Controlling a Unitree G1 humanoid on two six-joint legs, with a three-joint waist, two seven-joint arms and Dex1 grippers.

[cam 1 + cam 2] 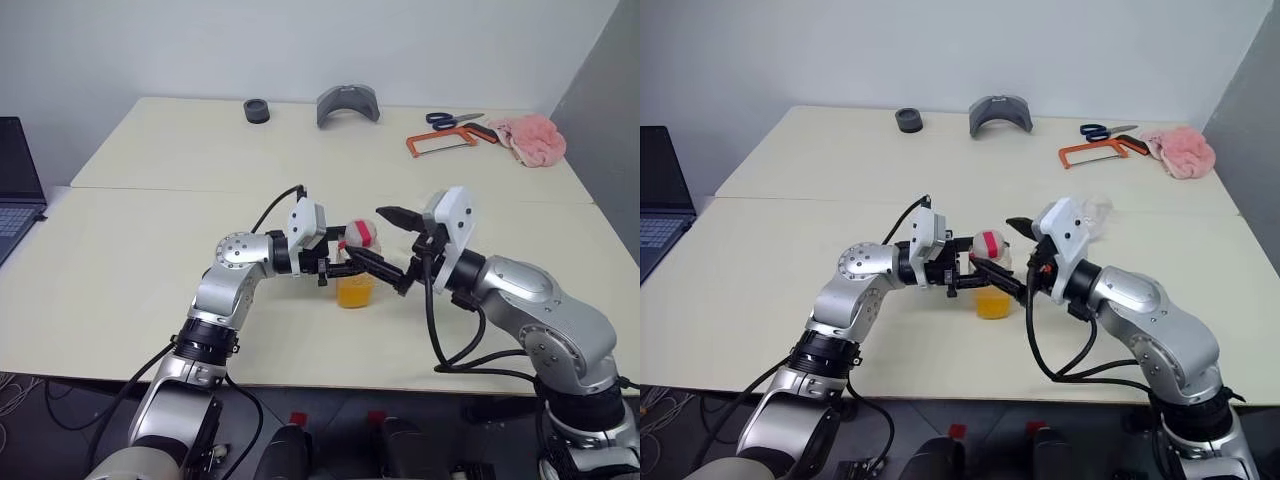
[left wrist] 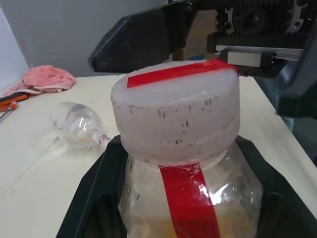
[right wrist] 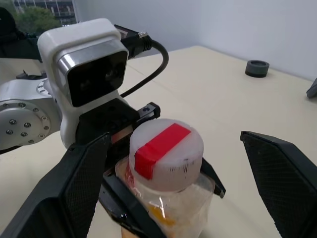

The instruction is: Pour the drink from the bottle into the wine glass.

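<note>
Two black fingers of the left gripper (image 2: 178,208) are clenched around the shoulders of the small clear squarish plastic bottle (image 1: 356,270) with its red label strip, just under the red-and-white cap (image 3: 166,153), holding it upright with the orange-yellow drink (image 1: 355,292) low in its body. Straddling that cap with air on both sides, the right gripper (image 3: 173,193) stands spread wide, grasping nothing. Beyond the right gripper, well apart from the bottle, the clear stemmed wine glass (image 2: 79,125) lies on its side on the pale table (image 1: 150,250), so it looks unready for pouring. The bottle looks light and thin-walled, likely to dent under a hard squeeze and slick on its flat faces; the ribbed cap seems the better purchase for twisting. The glass is fragile and prone to roll, best taken by the stem
</note>
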